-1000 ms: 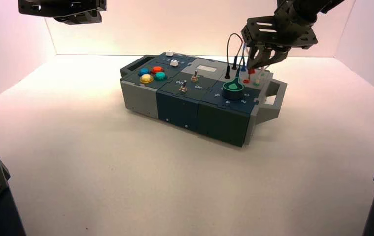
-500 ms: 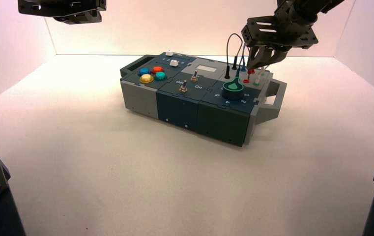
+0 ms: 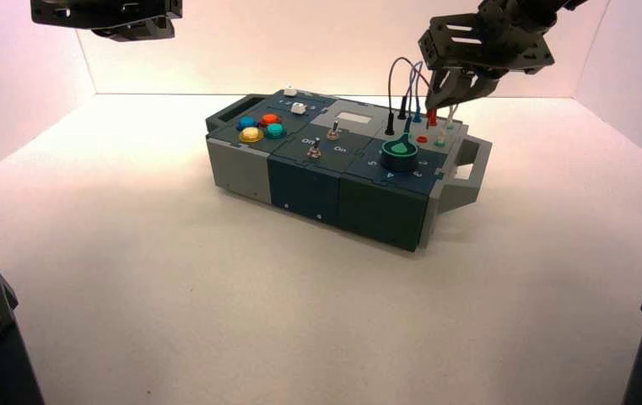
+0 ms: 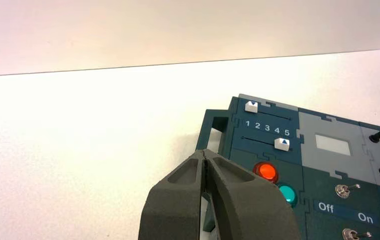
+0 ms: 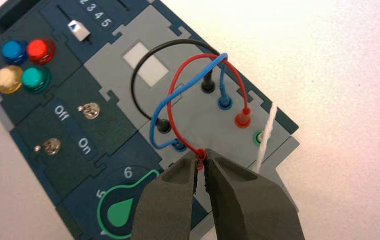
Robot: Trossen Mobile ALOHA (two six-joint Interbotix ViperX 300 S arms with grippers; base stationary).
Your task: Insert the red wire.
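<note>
Pale walls [image 3: 300, 42] close off the surface [image 3: 216, 321], with the box [image 3: 304, 194] near its far edge. At the box end towards the surface's far right corner, my right claw [image 5: 201, 157] pinches one plug of the red wire [image 5: 170, 95]; the wire arches over to its other plug [image 5: 242, 118], which sits at the farther red socket. My left claw [image 4: 203, 154] is pressed together, parked near the surface's far left corner.

I judge one end seated and the second being lined up. Next I should centre the held plug over the nearer red socket [image 3: 422, 139], keep it upright, and press straight down without snagging the blue wire [image 5: 190, 85].
</note>
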